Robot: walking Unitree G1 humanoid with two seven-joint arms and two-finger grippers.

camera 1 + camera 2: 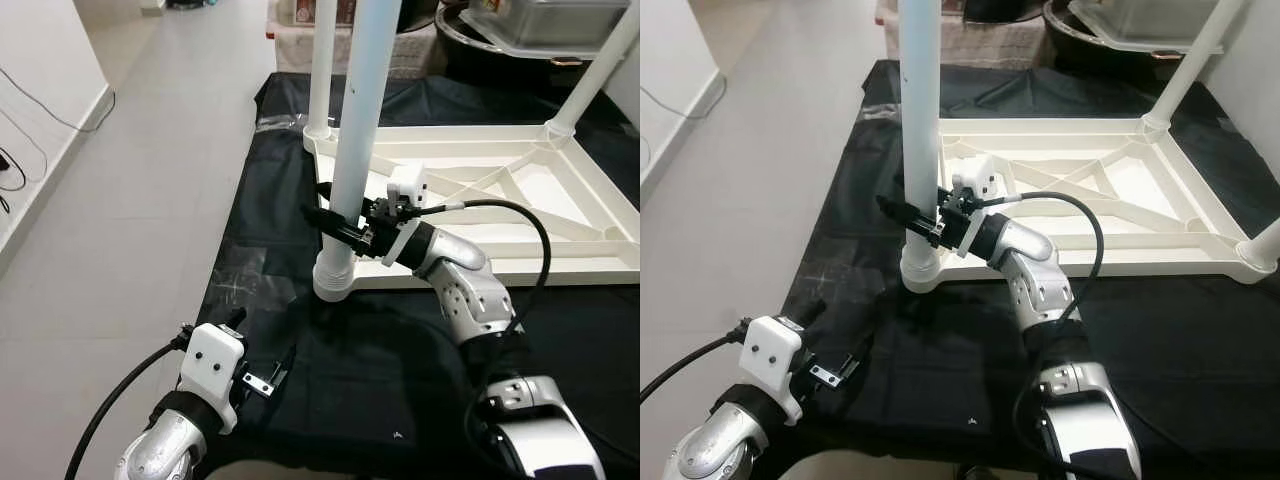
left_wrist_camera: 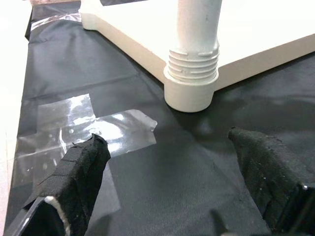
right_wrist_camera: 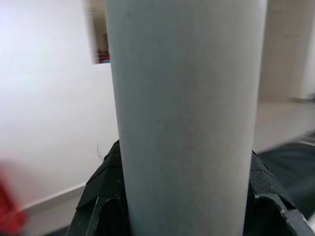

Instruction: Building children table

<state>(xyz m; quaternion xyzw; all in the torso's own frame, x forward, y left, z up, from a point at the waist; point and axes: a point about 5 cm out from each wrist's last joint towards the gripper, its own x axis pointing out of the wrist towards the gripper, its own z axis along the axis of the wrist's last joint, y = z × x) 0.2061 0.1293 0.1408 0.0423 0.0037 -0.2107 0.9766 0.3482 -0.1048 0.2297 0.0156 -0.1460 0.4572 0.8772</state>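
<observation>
three white legs are seen rising from the corners of an inverted white table top (image 1: 560,250) laid flat on a black cloth (image 1: 330,360) on a work table. the near leg (image 1: 352,150), a plain tube with its long axis upright and a ribbed collar at its base, is pinched low down between the fingers of the right gripper (image 1: 335,225). the left gripper (image 2: 172,162) is held just above the cloth near that socket, fingers spread apart.
</observation>
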